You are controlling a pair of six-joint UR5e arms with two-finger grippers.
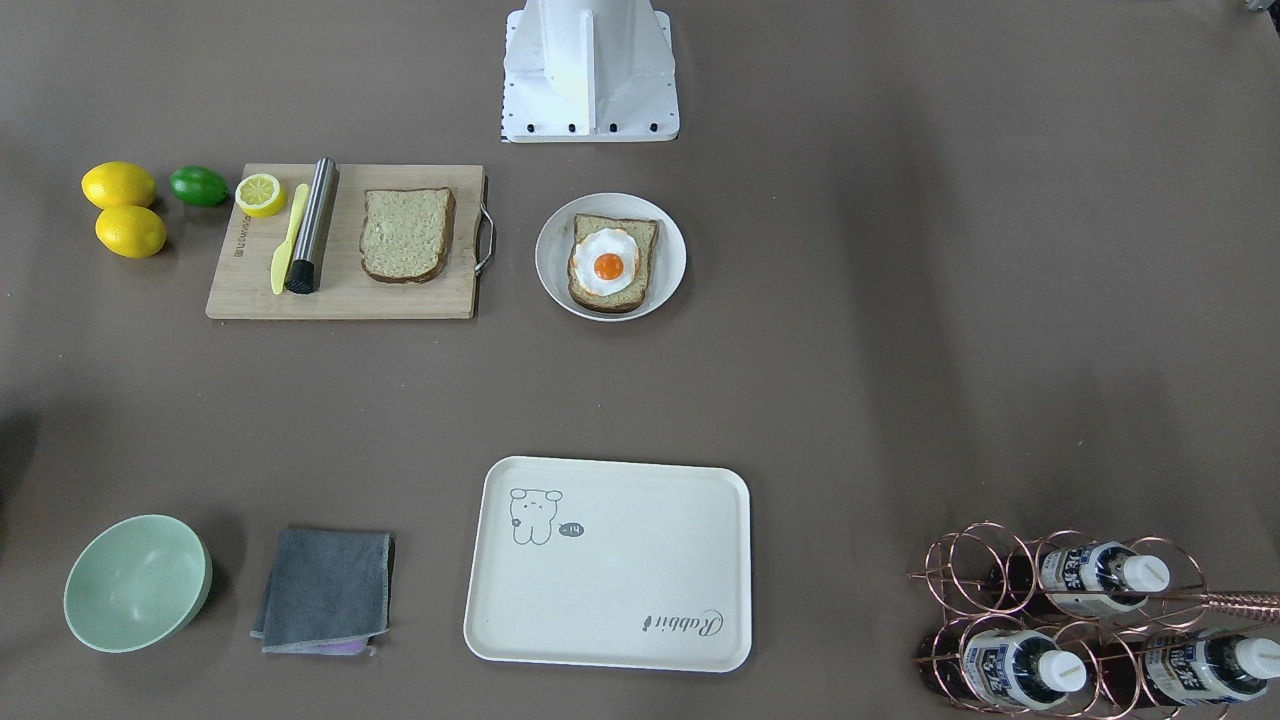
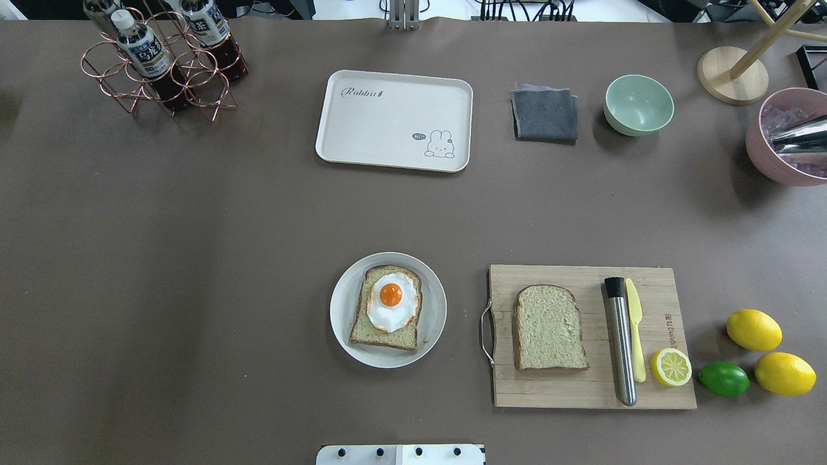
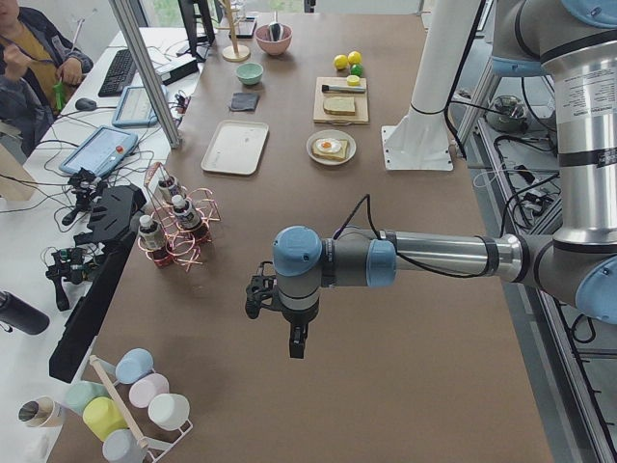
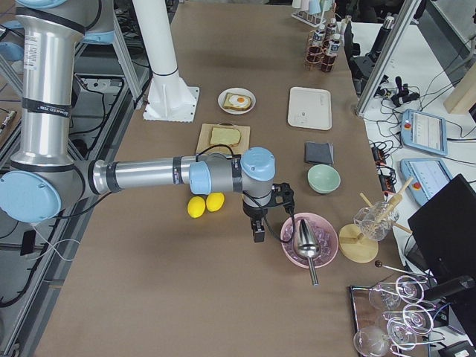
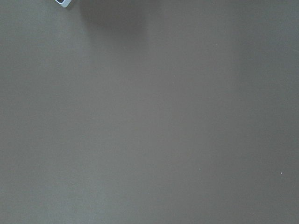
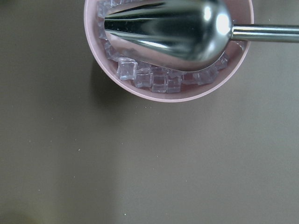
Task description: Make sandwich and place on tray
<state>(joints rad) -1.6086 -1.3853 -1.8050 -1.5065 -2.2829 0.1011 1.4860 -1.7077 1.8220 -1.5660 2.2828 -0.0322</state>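
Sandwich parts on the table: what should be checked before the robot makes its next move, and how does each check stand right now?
1. Egg lies on the lower bread slice, on the plate: ok.
2. Second bread slice lies flat on the cutting board, with nothing on top: ok.
3. Steel rod on the board lies apart from that slice: ok.
4. Tray is bare: ok.
5. Both slices stacked: not ok, they lie apart.
6. Left arm's fingers and right arm's fingers open: cannot tell, only side views show them.
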